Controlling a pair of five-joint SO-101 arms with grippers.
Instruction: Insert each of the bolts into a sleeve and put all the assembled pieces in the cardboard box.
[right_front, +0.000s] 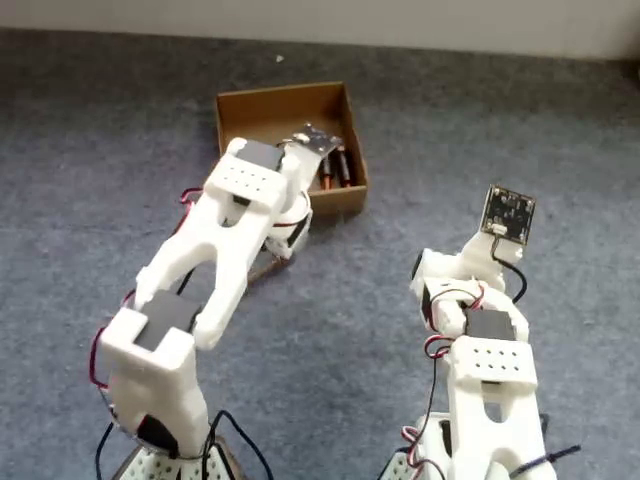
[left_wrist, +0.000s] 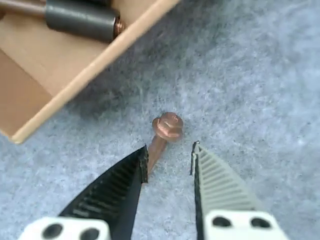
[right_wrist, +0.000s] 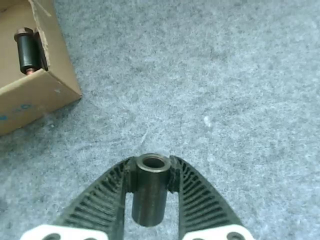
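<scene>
A copper bolt (left_wrist: 166, 129) lies on the grey carpet just outside the cardboard box (left_wrist: 75, 82). My left gripper (left_wrist: 170, 157) stands open over it, with the bolt's shank beside the black finger (left_wrist: 125, 180) and the hex head just past the tips. My right gripper (right_wrist: 151, 167) is shut on a dark sleeve (right_wrist: 150, 192), held bore-up above the carpet. The box (right_front: 243, 107) holds assembled pieces (right_front: 335, 170), one being a dark sleeve with a bolt through it (left_wrist: 82, 20). In the high view the left arm (right_front: 230, 230) hides its own gripper at the box's front wall.
The right arm (right_front: 480, 340) stands to the right of the box, with open carpet (right_front: 400, 160) between them. The box's near corner (right_wrist: 35, 92) lies ahead of the right gripper, with an assembled piece (right_wrist: 27, 50) inside it.
</scene>
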